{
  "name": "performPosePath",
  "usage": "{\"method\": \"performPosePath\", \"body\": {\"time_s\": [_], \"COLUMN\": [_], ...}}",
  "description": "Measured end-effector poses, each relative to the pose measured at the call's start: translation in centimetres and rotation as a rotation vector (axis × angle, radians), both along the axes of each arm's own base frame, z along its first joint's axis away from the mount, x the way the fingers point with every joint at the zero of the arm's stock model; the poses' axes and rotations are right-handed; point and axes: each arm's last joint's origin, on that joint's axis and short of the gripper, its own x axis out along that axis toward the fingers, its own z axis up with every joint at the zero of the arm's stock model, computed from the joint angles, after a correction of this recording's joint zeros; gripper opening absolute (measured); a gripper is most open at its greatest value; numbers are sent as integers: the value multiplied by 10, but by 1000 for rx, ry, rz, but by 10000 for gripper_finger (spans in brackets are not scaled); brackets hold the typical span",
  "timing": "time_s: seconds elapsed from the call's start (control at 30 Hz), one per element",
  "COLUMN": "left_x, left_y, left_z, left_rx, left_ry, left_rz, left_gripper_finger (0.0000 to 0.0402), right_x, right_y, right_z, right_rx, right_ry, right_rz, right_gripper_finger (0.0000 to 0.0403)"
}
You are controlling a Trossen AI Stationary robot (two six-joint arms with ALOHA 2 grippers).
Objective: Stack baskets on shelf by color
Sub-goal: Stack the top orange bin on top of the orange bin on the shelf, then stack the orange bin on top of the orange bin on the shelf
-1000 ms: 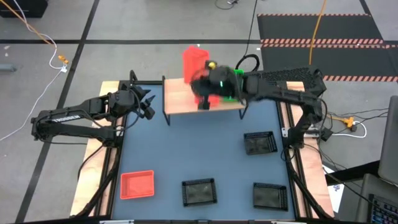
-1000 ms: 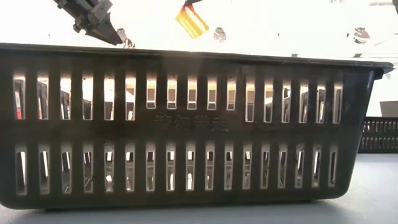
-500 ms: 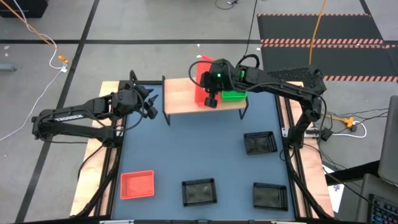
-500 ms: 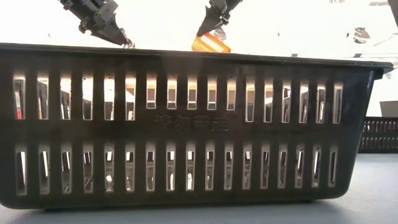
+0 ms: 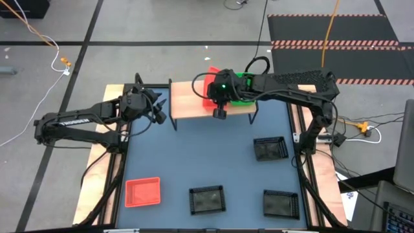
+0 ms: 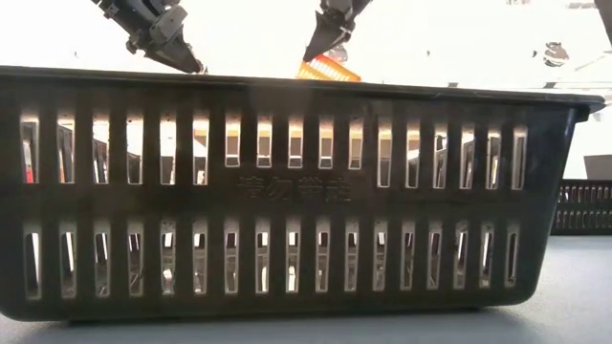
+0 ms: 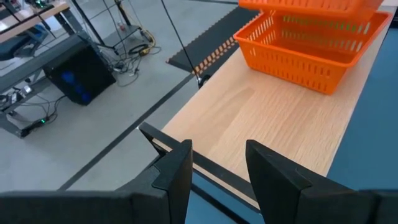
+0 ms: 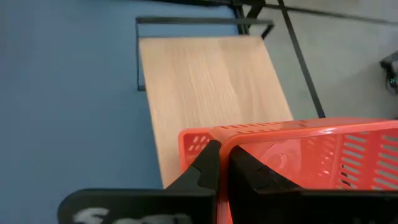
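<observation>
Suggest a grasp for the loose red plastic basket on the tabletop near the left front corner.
Pinch one long wall of the red mesh plastic basket from straight above, one finger inside and one outside. It lies flat, open side up, with thin upright walls and bare blue-grey tabletop around it. The left gripper is nearer.

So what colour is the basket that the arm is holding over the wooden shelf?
Red; the basket shows best in the right wrist view, pinched by the right tool.

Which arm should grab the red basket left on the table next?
Left, probably. The loose red basket lies at the table's front left, on the left arm's side, and the left gripper is open and free. The right gripper is shut on another red basket over the shelf.
</observation>
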Motion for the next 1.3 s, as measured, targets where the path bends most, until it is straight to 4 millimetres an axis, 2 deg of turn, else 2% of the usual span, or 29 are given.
{"method": "performPosePath", "body": {"time_s": [0.2,0.53,0.7,0.77,0.87,0.97,1.13,1.3], "left_x": [0,-1,-1,-1,-1,-5,-22,-40], "left_y": [2,3,3,3,2,0,-3,-7], "left_z": [0,0,0,0,-1,-3,-7,-15], "left_rx": [0,0,0,0,-2,-14,-87,-191], "left_ry": [-1,-1,-1,-1,8,43,61,77], "left_rz": [10,16,16,16,15,11,94,209], "left_gripper_finger": [152,152,152,152,152,152,152,152], "right_x": [-2,-2,1,3,7,16,34,67], "right_y": [0,0,-1,3,15,28,48,76], "right_z": [-1,-2,1,2,2,-10,-45,-86], "right_rx": [6,22,3,-15,6,15,-24,-115], "right_ry": [20,15,-16,-26,-39,-93,-194,-216], "right_rz": [-6,-22,-12,25,171,346,543,685], "right_gripper_finger": [11,81,101,102,102,102,102,102]}}
